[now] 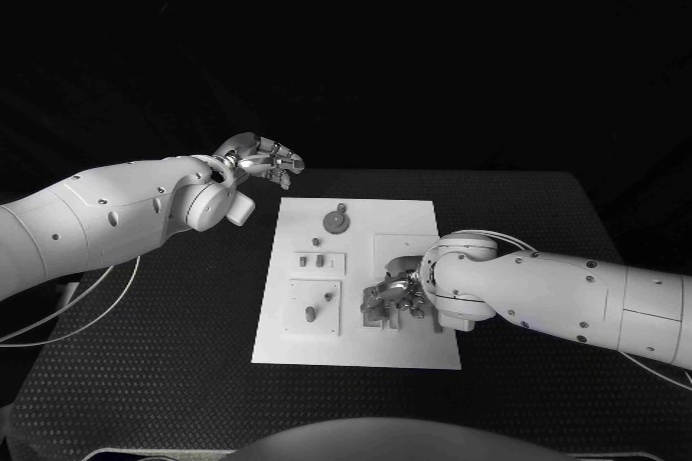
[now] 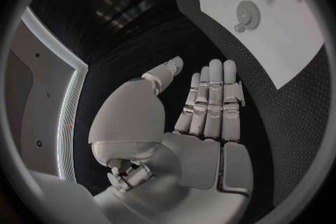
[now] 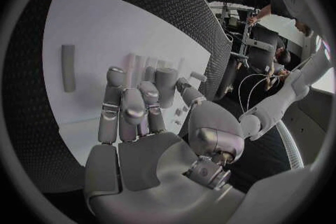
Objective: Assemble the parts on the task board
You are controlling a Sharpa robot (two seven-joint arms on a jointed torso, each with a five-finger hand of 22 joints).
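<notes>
The white task board (image 1: 411, 221) lies in the middle of the table. A round gear-like part (image 1: 336, 221) sits near its far edge, and small parts (image 1: 320, 262) stand in its left half. My right hand (image 1: 392, 299) hovers low over the board's right half, fingers bent down toward it. In the right wrist view the right hand (image 3: 136, 109) shows nothing in its palm, and a grey bar part (image 3: 68, 67) lies on the board (image 3: 105, 33) beyond it. My left hand (image 1: 260, 161) is raised beyond the board's far left corner. Its fingers (image 2: 213, 98) are straight and empty, with the gear (image 2: 248, 13) ahead.
Black table (image 1: 144, 361) surrounds the board on all sides. Two more small parts (image 1: 310, 313) sit on the board's near left square. A cable (image 1: 87, 311) trails under my left arm.
</notes>
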